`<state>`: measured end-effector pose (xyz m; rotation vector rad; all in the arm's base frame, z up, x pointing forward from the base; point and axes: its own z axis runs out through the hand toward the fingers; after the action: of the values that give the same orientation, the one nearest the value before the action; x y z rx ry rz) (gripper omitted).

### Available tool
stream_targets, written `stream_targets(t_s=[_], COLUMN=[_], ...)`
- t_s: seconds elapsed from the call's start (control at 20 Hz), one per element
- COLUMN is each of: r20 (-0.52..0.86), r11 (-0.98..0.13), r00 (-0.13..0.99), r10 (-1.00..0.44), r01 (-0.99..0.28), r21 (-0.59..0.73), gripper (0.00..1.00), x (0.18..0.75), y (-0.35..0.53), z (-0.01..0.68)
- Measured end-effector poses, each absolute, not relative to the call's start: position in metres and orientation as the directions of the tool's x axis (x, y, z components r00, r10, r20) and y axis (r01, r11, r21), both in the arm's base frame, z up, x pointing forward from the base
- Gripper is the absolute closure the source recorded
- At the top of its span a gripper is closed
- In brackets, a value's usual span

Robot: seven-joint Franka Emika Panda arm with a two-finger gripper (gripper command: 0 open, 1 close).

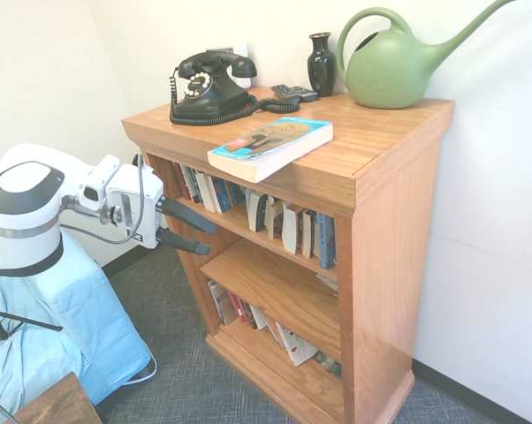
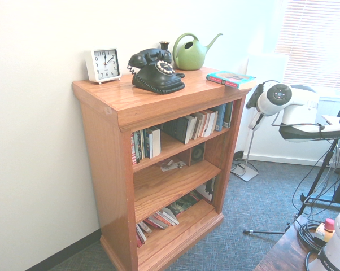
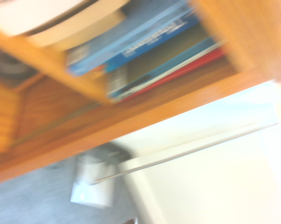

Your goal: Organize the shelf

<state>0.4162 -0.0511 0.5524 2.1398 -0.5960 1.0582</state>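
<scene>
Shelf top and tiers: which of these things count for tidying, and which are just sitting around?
For the job:
shelf
loose book lying flat on top
leaning books in the upper tier
gripper, open, empty

Just there:
telephone
watering can
vase
clock

Black telephone (image 1: 209, 87), green watering can (image 1: 394, 62), white clock (image 2: 103, 64).
</scene>
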Motion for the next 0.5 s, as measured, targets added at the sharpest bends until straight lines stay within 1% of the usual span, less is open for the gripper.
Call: stream_targets(t_s=[0.25,0.5], r20=[0.841,0.826], r11=[-0.621,-0.542], r00=[0.54,0.557], r10=[0.011,0.088], r01=[-0.656,-0.669], r21=[0.429,0.509], gripper=[0.0,0.0], x=[0.405,0.409], y=[-0.049,-0.037], z=[0.58,0.606])
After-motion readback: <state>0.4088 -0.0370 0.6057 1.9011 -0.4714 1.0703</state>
